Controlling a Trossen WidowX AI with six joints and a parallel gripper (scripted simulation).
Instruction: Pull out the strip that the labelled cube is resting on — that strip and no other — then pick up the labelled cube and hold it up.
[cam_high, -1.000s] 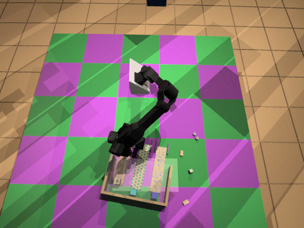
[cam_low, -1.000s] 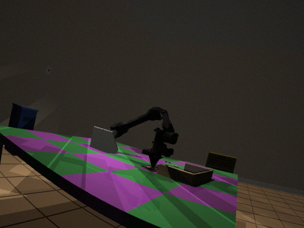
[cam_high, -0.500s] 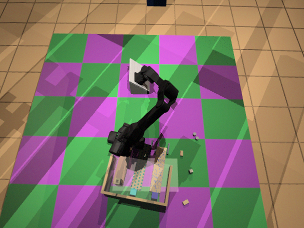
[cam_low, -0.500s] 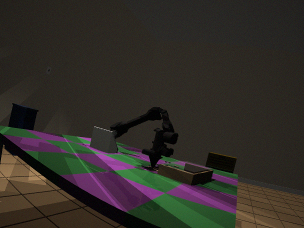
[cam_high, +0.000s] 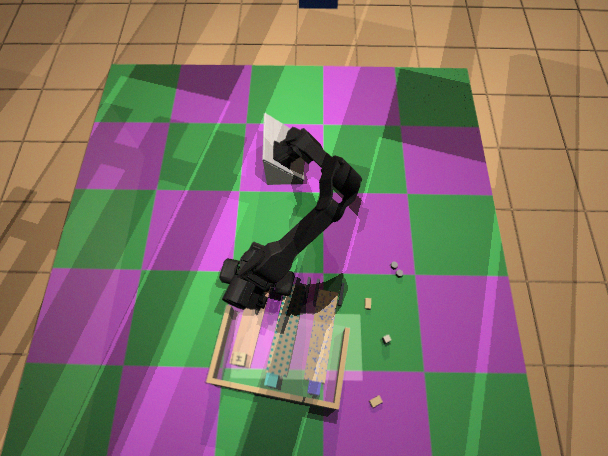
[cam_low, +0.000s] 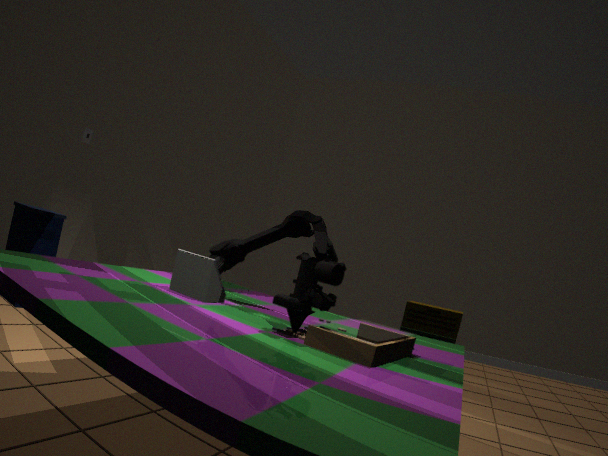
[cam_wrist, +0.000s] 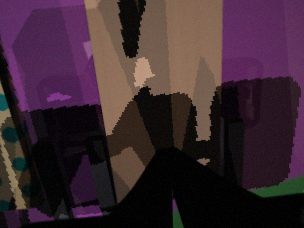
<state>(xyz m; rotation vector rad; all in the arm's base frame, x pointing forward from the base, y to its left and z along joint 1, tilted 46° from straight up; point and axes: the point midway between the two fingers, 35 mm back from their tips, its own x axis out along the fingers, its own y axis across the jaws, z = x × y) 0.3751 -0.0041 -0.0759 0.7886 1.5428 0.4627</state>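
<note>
The labelled cube (cam_high: 239, 359), cream with a dark H-like mark, rests on the far end of a plain pale strip (cam_high: 248, 327) (cam_wrist: 192, 30) at the left inside the wooden frame. A teal-dotted strip (cam_high: 284, 347) (cam_wrist: 11, 175) lies beside it with a cyan cube (cam_high: 271, 380). A blue-speckled strip (cam_high: 320, 345) lies at the right with a blue cube (cam_high: 314, 387). My gripper (cam_low: 297, 332) (cam_wrist: 167, 155) is shut and empty, pointing down over the plain strip near its arm-side end. Whether the tips touch the strip cannot be told. The top view hides them under the arm.
The wooden frame (cam_high: 270, 393) (cam_low: 340, 346) has walls on three sides and is open toward the arm. A translucent panel (cam_high: 354, 345) spans over the strips. Dark upright guides (cam_wrist: 233, 150) flank the strip end. Small loose blocks lie right of the frame. A white panel (cam_high: 270, 137) (cam_low: 195, 275) stands by the arm's base.
</note>
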